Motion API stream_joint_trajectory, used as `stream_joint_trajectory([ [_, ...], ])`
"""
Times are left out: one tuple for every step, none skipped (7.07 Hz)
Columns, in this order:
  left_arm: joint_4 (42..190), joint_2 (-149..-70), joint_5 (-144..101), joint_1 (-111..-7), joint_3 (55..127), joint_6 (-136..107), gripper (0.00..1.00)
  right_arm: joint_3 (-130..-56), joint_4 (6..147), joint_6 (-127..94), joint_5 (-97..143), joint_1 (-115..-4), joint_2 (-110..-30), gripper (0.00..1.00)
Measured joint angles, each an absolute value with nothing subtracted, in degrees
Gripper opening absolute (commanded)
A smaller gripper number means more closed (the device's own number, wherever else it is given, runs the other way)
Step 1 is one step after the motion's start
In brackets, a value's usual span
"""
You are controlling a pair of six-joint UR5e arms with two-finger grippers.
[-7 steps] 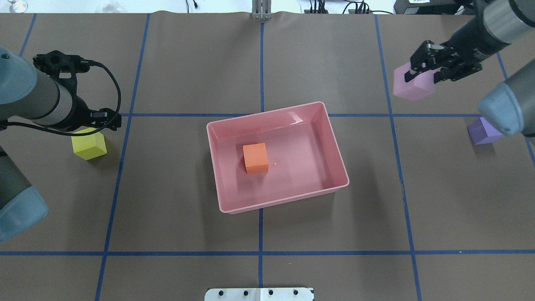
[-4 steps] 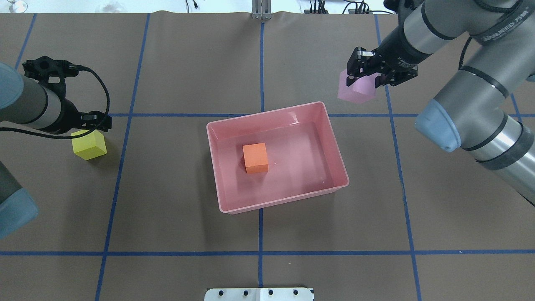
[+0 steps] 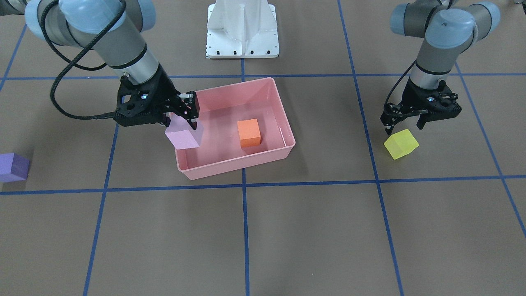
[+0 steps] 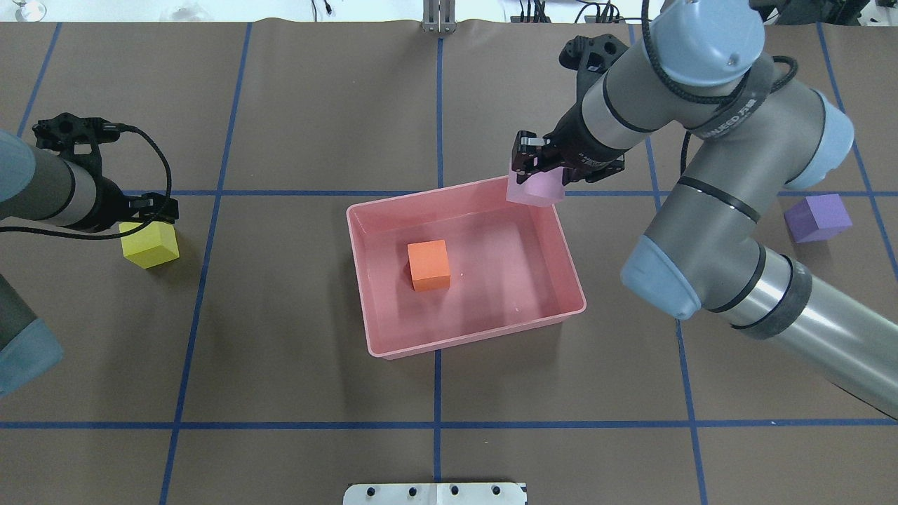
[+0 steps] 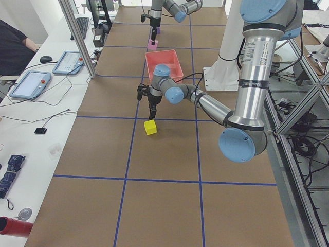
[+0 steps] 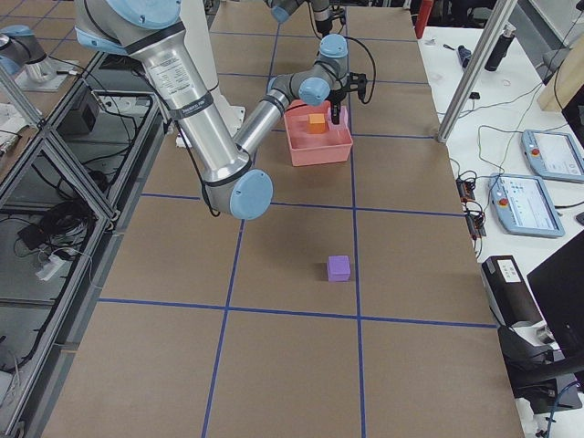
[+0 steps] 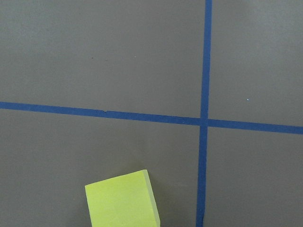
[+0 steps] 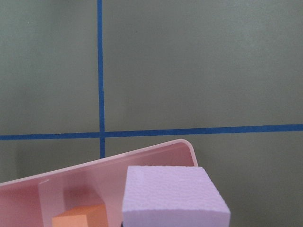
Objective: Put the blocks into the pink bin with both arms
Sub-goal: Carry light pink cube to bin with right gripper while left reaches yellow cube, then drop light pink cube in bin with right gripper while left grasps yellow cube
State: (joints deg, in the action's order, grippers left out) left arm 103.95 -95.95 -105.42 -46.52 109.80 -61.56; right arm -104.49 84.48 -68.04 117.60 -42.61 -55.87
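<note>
As the step stands, right gripper (image 4: 537, 172): pinching the light pink cube (image 4: 534, 191) between its fingers, held in the air at the far right corner of the pink bin (image 4: 505, 259).
Cube over bin: only partly, from where I stand; it seems to straddle the rim rather than hang over the floor.
Doing it well: I'd carry it further toward the middle, lower it inside the walls, then let go, so it can't catch the rim and tumble outside.
Landing spot: the bare floor beside the orange cube (image 4: 429, 264), not on top of it.
Bin contents: the orange cube alone, flat on the floor.
Left gripper (image 3: 403, 124): fingers spread, poised just above the yellow cube (image 3: 401, 144), which sits on the table (image 4: 280, 105) well to the left of the bin.
Purple cube (image 4: 817, 219): on the table, off to the right, untouched.
</note>
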Motion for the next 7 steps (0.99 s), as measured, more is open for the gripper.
stream_joint_trajectory([
  [104.09,-95.89,-105.39,-46.55,109.14,-61.67,1.00,-104.03,84.47,-69.61,115.70,-40.31,-54.68,0.00],
  [104.15,-95.84,-105.39,-46.56,108.41,-62.07,1.00,-103.32,84.47,-70.40,113.65,-38.49,-53.84,0.00],
  [104.37,-95.79,-105.38,-46.58,107.55,-62.69,1.00,-102.62,84.46,-70.69,112.43,-37.59,-53.22,0.00],
  [105.18,-95.72,-105.38,-46.58,106.47,-63.45,1.00,-102.04,84.46,-70.79,111.89,-37.25,-52.74,0.00],
  [106.81,-95.69,-105.36,-46.57,104.92,-64.39,1.00,-101.61,84.46,-70.81,111.70,-37.11,-52.46,0.00],
  [108.81,-95.70,-105.34,-46.50,103.20,-65.16,1.00,-101.39,84.46,-70.80,111.65,-37.00,-52.35,0.02],
  [110.26,-95.73,-105.34,-46.41,101.95,-65.76,1.00,-101.30,84.46,-70.80,111.63,-36.88,-52.32,0.13],
])
